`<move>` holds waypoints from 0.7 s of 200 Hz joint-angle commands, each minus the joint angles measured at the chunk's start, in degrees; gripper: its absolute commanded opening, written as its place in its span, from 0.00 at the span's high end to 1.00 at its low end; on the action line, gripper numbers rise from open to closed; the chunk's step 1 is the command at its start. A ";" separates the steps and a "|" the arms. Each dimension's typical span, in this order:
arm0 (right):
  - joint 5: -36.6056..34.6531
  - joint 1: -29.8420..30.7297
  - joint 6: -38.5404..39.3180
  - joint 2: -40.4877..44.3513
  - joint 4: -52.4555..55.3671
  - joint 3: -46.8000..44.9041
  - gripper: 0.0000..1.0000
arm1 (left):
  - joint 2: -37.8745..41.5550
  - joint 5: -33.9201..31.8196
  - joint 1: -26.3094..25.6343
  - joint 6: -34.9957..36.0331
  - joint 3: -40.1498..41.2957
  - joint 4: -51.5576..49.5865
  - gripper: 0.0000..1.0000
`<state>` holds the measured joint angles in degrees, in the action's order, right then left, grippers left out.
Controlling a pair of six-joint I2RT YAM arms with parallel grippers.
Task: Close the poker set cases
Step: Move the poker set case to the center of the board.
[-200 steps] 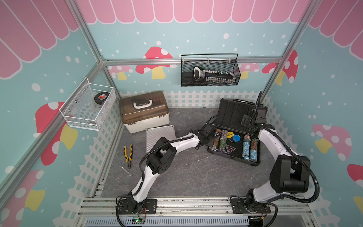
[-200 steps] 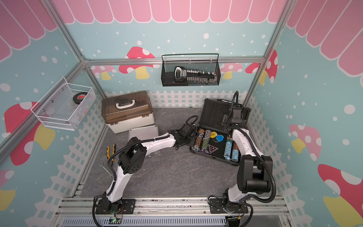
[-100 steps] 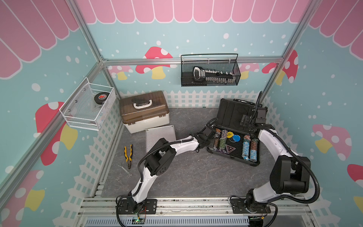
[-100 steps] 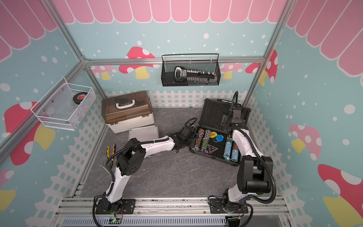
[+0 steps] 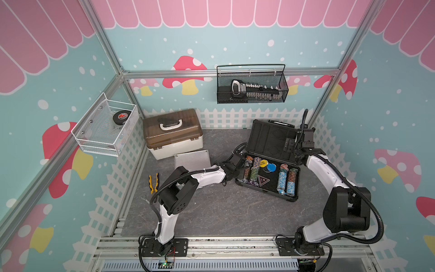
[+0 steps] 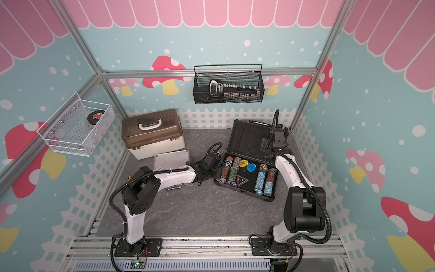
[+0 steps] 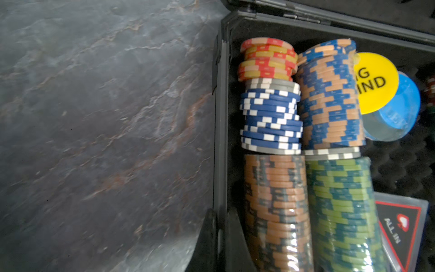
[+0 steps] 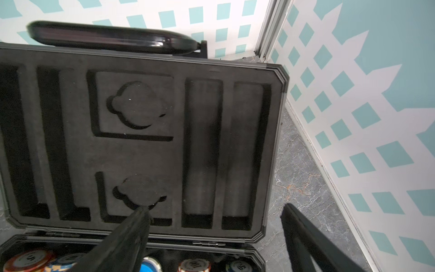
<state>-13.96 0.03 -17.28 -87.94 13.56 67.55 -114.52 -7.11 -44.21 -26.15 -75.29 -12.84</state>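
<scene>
The larger dark grey poker case [image 5: 297,182] lies open on the right of the floor, with its lid [image 5: 268,139] standing upright at the back. Rows of chips [image 5: 286,180] fill its base. My left gripper [image 5: 240,164] is shut on the base's left side wall [image 7: 221,117]; in the left wrist view the gripper [image 7: 220,226] pinches that wall beside the chips [image 7: 270,117]. My right gripper [image 8: 214,206] is open before the lid's inner foam [image 8: 141,153], near the lid's right edge. The small silver ribbed case [image 5: 192,159] lies shut left of centre.
A cream box with a brown lid [image 5: 173,135] stands at the back left. Yellow-handled pliers [image 5: 153,182] lie by the left fence. A white wire basket [image 5: 106,128] hangs on the left wall and a black mesh basket [image 5: 251,87] on the back wall.
My left gripper has closed onto the dark case's side wall and its arm has shifted slightly. The right arm and the lid have shifted slightly to the left.
</scene>
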 commanded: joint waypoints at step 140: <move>-2.79 0.58 -1.61 -2.18 2.47 4.87 0.16 | 9.26 -12.66 6.90 -2.94 19.79 -7.61 1.00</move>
<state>-16.56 0.38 -17.69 -87.85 15.03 69.19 -104.47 -10.11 -40.97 -26.37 -60.47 -8.19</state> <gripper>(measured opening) 0.850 0.055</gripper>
